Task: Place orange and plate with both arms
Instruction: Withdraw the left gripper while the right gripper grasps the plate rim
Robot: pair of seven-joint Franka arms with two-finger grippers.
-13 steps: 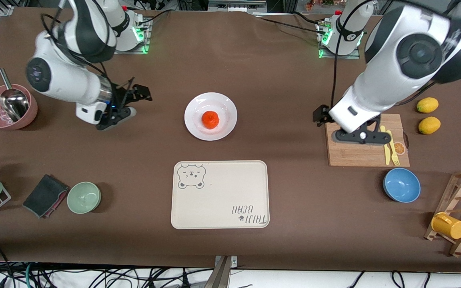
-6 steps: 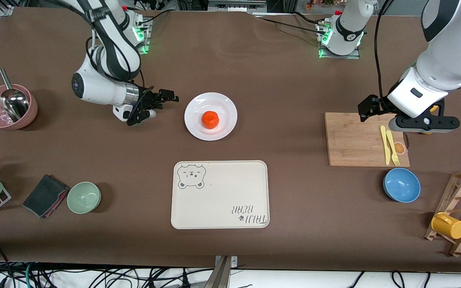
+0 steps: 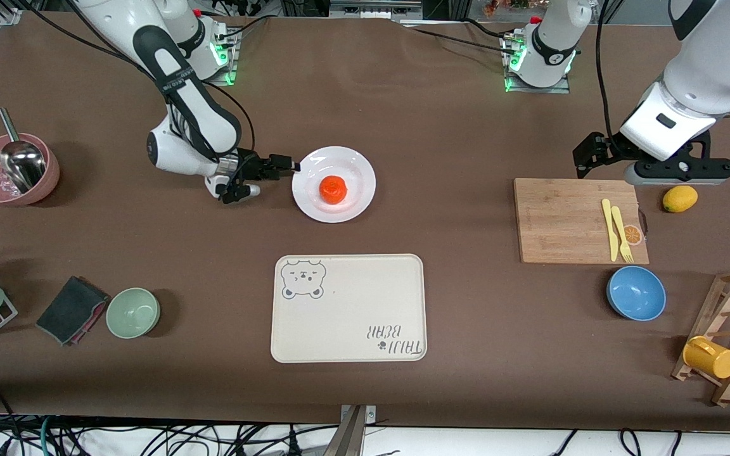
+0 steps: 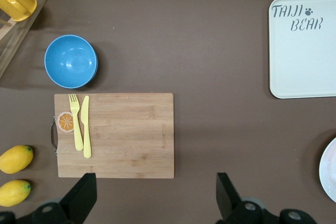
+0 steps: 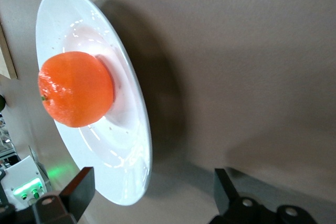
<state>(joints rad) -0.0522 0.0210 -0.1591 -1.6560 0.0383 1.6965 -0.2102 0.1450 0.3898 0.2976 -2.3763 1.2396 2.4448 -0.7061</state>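
The right hand is low, open, just beside the rim of the plate, probably to take it by the edge. The orange sits in the middle of this plate, on the surface. The tray reads "TAIJI BEAR". The left hand, open, waits over the cutting board edge, well apart from the plate.

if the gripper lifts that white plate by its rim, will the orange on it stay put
Probably not if tilted: the small round orange sits loose in the shallow white plate, so it could roll. The glossy rim may slip between the fingers of the open right gripper beside it. The plate looks rigid.
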